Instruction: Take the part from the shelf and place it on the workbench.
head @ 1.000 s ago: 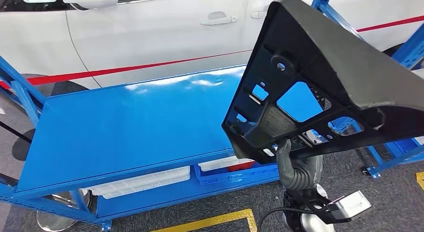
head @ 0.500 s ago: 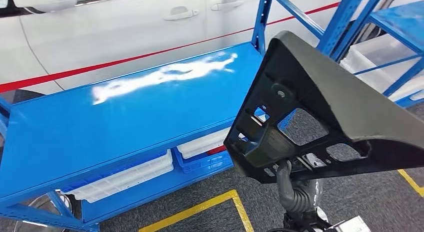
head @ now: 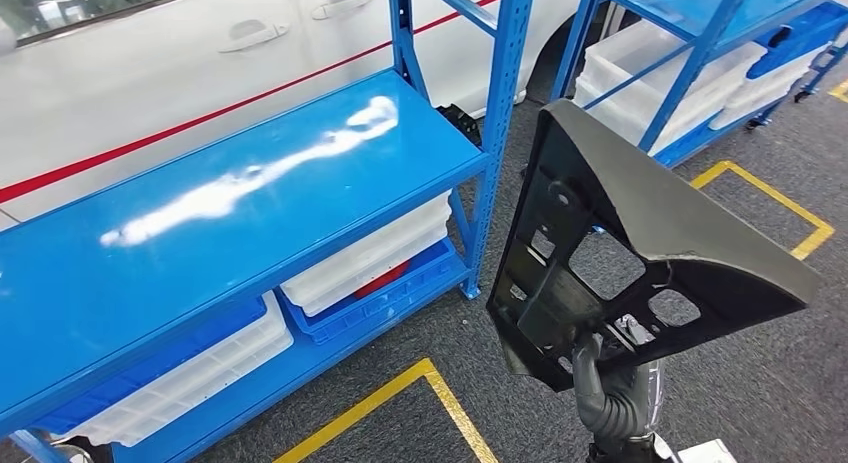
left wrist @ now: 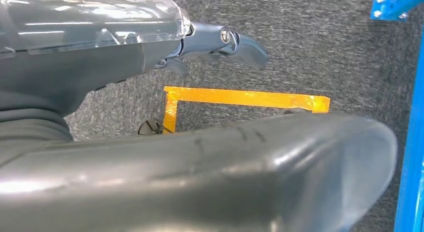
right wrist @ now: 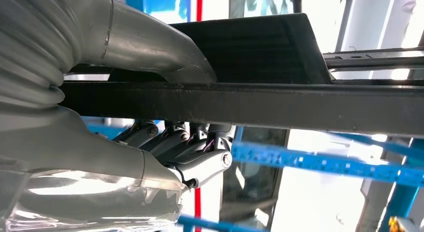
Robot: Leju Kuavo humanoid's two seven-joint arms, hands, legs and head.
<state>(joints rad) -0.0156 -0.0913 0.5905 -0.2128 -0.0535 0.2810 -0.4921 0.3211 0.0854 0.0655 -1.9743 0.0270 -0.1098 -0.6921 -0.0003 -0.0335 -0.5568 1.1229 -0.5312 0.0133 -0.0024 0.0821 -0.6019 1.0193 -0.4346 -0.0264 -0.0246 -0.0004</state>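
One black, cut-out triangular part (head: pixel 640 223)

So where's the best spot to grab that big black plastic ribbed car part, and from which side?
Grip the big black plastic ribbed car part by its lower frame edge, from below, where the right hand holds it: the cut-out openings there give fingers a bar to wrap.

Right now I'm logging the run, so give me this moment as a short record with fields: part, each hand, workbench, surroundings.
part: black plastic part, carried upright over the carpet, not on the workbench
right hand: right hand grips the part's lower edge
left hand: left hand holds nothing, above the carpet
workbench: blue workbench to the left, top bare and glossy
surroundings: white bins under the top; white car behind; yellow floor tape
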